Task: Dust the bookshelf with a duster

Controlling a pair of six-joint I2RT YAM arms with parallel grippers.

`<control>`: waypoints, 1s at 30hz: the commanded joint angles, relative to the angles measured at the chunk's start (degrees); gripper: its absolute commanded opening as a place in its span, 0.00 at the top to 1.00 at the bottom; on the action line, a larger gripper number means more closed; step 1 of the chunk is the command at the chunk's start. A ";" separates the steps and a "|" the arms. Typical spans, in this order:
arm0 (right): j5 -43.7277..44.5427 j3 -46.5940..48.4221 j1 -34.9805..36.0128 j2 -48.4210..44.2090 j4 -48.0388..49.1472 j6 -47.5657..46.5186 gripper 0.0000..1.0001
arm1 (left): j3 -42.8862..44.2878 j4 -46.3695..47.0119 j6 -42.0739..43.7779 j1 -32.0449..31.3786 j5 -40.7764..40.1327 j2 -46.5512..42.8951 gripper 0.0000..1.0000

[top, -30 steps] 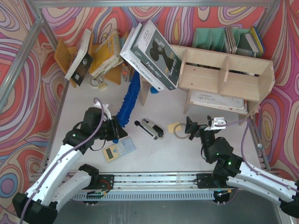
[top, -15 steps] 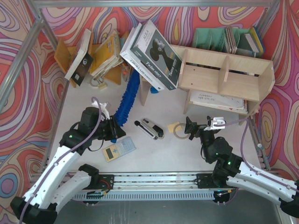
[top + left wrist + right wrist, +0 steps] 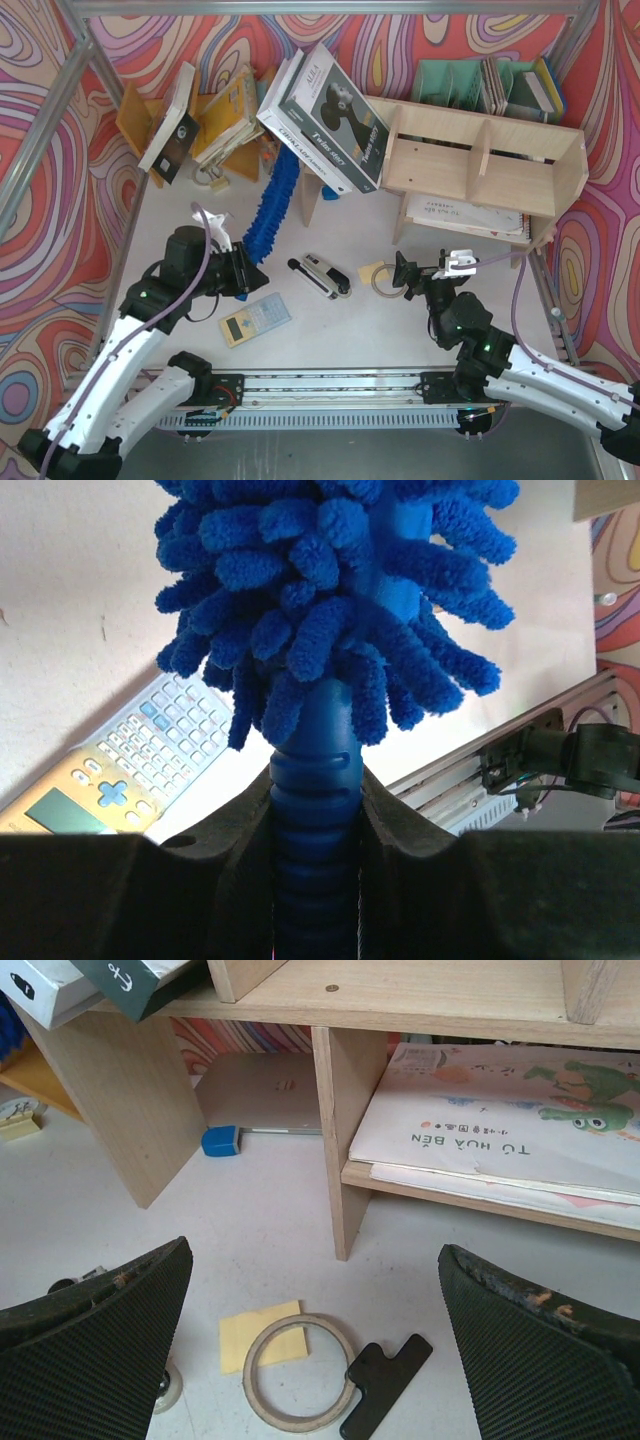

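The duster (image 3: 268,212) is a long blue fluffy brush lying slanted in the top view. Its tip is under the leaning books at the left end of the bookshelf (image 3: 500,182). My left gripper (image 3: 242,272) is shut on the duster's ribbed dark blue handle (image 3: 315,810). In the left wrist view the chenille head (image 3: 330,600) fills the space above the jaws. My right gripper (image 3: 400,272) is open and empty above the table in front of the bookshelf. The right wrist view shows the shelf's upright divider (image 3: 345,1120) ahead of that gripper (image 3: 315,1260).
A calculator (image 3: 255,320) lies by the left gripper. A black-and-white device (image 3: 320,275), a tape ring (image 3: 298,1372), a yellow note (image 3: 250,1345) and a black flat piece (image 3: 385,1385) lie mid-table. Papers (image 3: 500,1130) fill the lower shelf. Big books (image 3: 325,115) lean on the shelf's left end. A mint-green file holder (image 3: 450,80) stands behind.
My left gripper has moved a little up with the duster, and its tip is still under the leaning books. The right gripper has hardly moved.
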 commanded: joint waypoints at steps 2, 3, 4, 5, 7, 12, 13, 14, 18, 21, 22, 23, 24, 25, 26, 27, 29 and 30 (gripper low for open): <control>0.11 2.05 -0.19 0.59 1.30 -0.21 0.01 | -4.25 3.42 -0.39 -0.05 1.68 3.96 1.00; 0.21 2.15 -0.21 0.62 1.31 -0.27 0.01 | -5.12 4.08 -0.88 -0.10 1.86 4.70 1.00; 0.29 2.07 -0.18 0.70 1.51 -0.38 0.01 | -5.94 4.67 -1.45 -0.09 2.20 5.65 1.00; 0.43 2.03 -0.19 0.75 1.71 -0.52 0.01 | -6.87 5.33 -2.12 -0.10 2.36 6.47 1.00; 0.57 2.04 -0.17 0.78 1.70 -0.47 0.02 | -8.05 5.99 -3.09 -0.08 2.30 8.58 1.00; 0.48 2.07 -0.25 0.37 1.33 -0.34 0.01 | -9.18 5.92 -4.20 -0.04 1.84 12.63 1.00; 0.49 2.03 -0.24 0.28 1.44 -0.47 0.01 | -8.93 5.39 -4.15 -0.02 1.44 12.88 1.00; 0.56 1.91 -0.18 0.21 1.60 -0.49 0.01 | -8.60 4.97 -4.05 -0.02 1.08 12.89 1.00; 0.51 2.12 -0.24 0.05 1.17 -0.24 0.01 | -7.29 3.98 -3.82 -0.07 -0.29 10.61 1.00; 0.32 2.00 -0.19 -0.41 1.06 -0.07 0.01 | -6.34 3.82 -4.20 -0.10 -0.70 6.90 1.00; 0.39 1.92 -0.21 -0.49 1.14 -0.13 0.01 | -5.89 3.90 -4.38 -0.05 -0.63 5.45 1.00; 0.40 1.84 -0.25 -0.51 1.29 -0.25 0.01 | -5.39 4.04 -4.59 -0.04 -0.54 4.14 1.00; 0.48 1.81 -0.19 -0.53 1.34 -0.26 0.01 | -4.67 4.15 -4.67 -0.02 -0.56 2.64 1.00; 0.63 1.84 -0.24 -0.47 1.31 -0.28 0.01 | -3.97 4.16 -4.59 -0.07 -0.53 1.49 1.00; 0.55 1.97 -0.18 -0.42 1.10 -0.02 0.01 | -3.24 4.15 -4.60 -0.07 -0.50 0.45 1.00; 0.35 2.01 -0.22 -0.50 0.87 0.15 0.01 | -2.45 3.98 -4.45 -0.10 -0.32 -0.26 1.00; 0.05 2.06 -0.25 -0.58 0.60 0.25 0.01 | -1.25 3.81 -4.33 -0.05 0.17 -1.02 1.00; 0.14 2.05 -0.20 -0.71 0.54 0.28 0.01 | -0.80 3.81 -4.43 -0.10 0.23 -1.37 1.00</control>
